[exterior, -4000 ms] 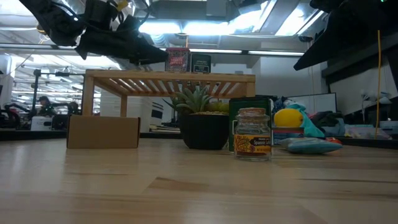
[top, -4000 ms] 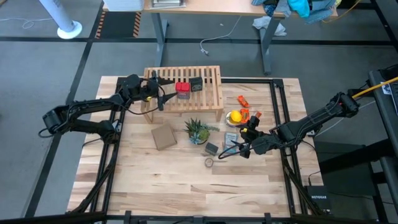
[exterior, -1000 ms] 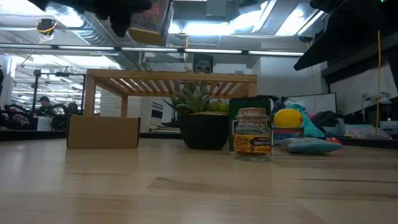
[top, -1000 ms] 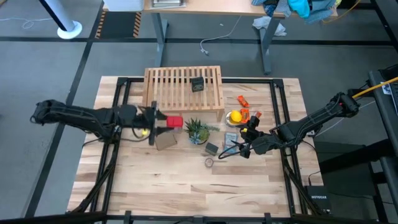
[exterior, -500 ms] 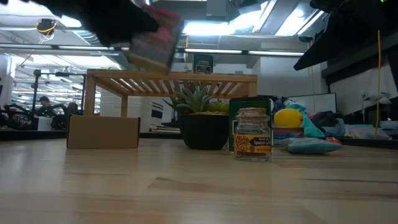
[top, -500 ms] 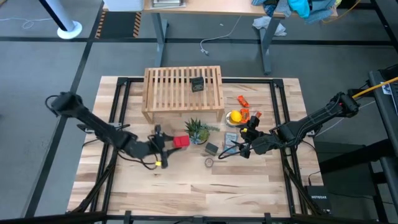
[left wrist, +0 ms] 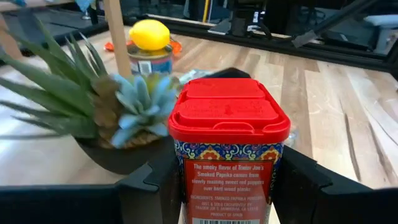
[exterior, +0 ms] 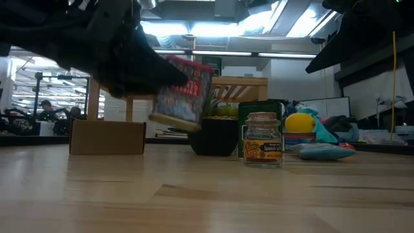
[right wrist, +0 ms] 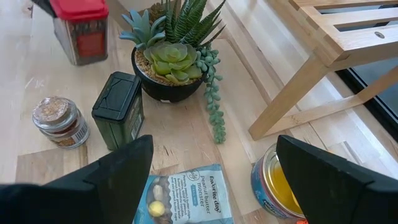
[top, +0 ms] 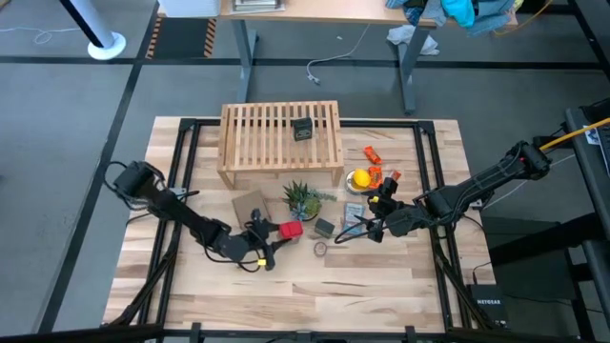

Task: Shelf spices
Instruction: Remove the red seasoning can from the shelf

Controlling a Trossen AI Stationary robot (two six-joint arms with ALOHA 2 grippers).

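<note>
The left claw [top: 270,243] grips the red tin [top: 290,229] tilted above the tabletop [top: 381,286] in front of the shelf [top: 280,133], where 1 dark tin [top: 303,129] stands, while the jar [top: 320,249] sits beside the open right claw [top: 360,229].

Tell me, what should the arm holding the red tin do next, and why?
Probably lower it to the table and let go. The left gripper holds the red tin tilted in the air, beside the plant, a short way in front of the shelf.
</note>
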